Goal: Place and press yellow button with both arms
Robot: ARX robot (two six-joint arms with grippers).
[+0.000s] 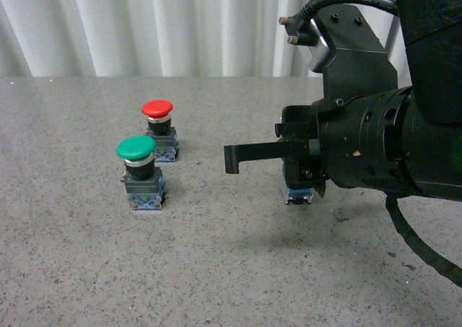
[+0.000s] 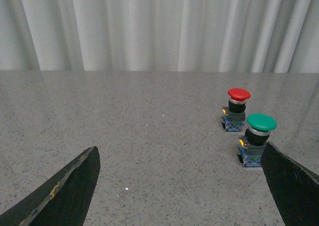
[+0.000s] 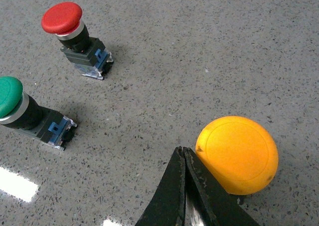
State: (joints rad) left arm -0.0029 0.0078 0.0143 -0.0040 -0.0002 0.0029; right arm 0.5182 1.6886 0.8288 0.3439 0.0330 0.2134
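Observation:
In the right wrist view the yellow button (image 3: 237, 153) shows its round yellow cap from above. My right gripper (image 3: 182, 152) is shut, its two fingers pressed together with nothing between them, and their tip lies just beside the cap's edge. From the front, the black right arm covers the cap, and only the bluish base of the yellow button (image 1: 299, 195) peeks out below it. There the right gripper (image 1: 232, 159) points left, tilted down above the table. My left gripper (image 2: 182, 186) stands open over bare table, its black fingers (image 2: 75, 186) far apart, and it does not show in the front view.
A green-capped button (image 1: 136, 148) and a red-capped button (image 1: 157, 110) stand upright at the left of the grey speckled table (image 1: 216, 269). In the left wrist view the green button (image 2: 260, 123) sits just beyond one finger. A pale curtain hangs behind the table.

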